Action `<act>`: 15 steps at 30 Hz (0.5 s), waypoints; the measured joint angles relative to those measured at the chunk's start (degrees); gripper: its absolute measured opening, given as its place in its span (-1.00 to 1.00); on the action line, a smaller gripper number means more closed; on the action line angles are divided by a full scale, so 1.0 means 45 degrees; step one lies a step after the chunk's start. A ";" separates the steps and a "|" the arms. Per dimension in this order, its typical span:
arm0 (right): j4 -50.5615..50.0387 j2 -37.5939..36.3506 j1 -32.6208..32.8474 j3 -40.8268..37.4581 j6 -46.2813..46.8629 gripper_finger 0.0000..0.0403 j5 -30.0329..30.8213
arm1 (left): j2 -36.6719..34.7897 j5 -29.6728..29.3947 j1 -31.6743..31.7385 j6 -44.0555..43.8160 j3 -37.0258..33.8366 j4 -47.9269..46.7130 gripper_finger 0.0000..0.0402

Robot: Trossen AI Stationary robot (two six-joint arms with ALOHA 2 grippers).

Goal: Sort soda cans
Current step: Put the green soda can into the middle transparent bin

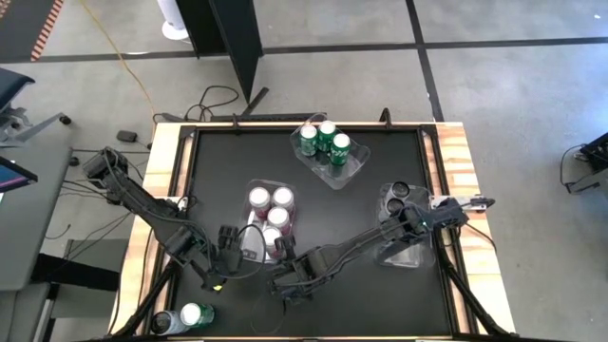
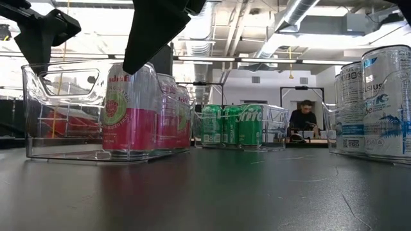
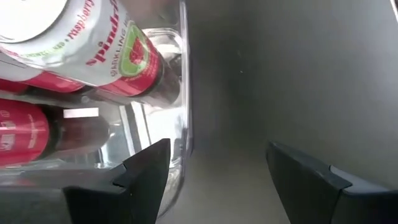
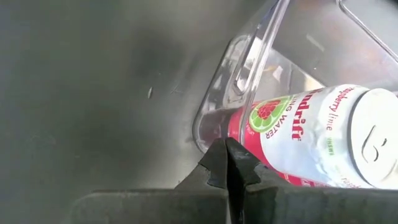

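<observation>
**Pink cans binned between both pincers; two cans wait behind the left arm**

The red-and-white raspberry soda cans (image 1: 271,214) stand upright, silver tops up, packed in a clear rectangular plastic bin (image 1: 250,190) at the middle of the black table (image 1: 380,304). The bin's near end lies between the two pincers — the left gripper (image 1: 234,242) just beside its corner, fingers spread and holding nothing, the right gripper (image 1: 285,255) just beside the other near corner, fingers pressed together and empty. In the right wrist view one can (image 4: 311,140) sits right ahead of the closed fingertips, behind the bin wall.

Still outside any bin, judging from above, are two upright cans at the table's near-left corner: a green can (image 1: 197,314) and a dark can (image 1: 165,322) touching it. They lie behind the left gripper, back along its arm, well apart from the right one — so the left arm looks nearer for them.

Farther ahead of both pincers, green cans (image 1: 325,140) fill a second clear bin (image 1: 353,171); silver-grey cans (image 1: 396,197) sit in a third bin (image 1: 404,256) beside the right arm.
</observation>
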 joint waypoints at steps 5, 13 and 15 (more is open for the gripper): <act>-0.0152 0.0000 -0.0103 0.0000 -0.0031 -0.96 -0.0085 | 0.0000 0.0072 0.0000 -0.0005 0.0000 0.0280 0.29; -0.0456 0.0000 -0.0178 0.0000 -0.0063 -0.96 -0.0085 | 0.0000 0.0326 0.0000 0.0059 0.0000 0.0667 0.29; -0.0479 0.0000 -0.0182 0.0000 -0.0063 -0.96 -0.0080 | 0.0000 0.0326 0.0000 0.0060 0.0000 0.0673 0.29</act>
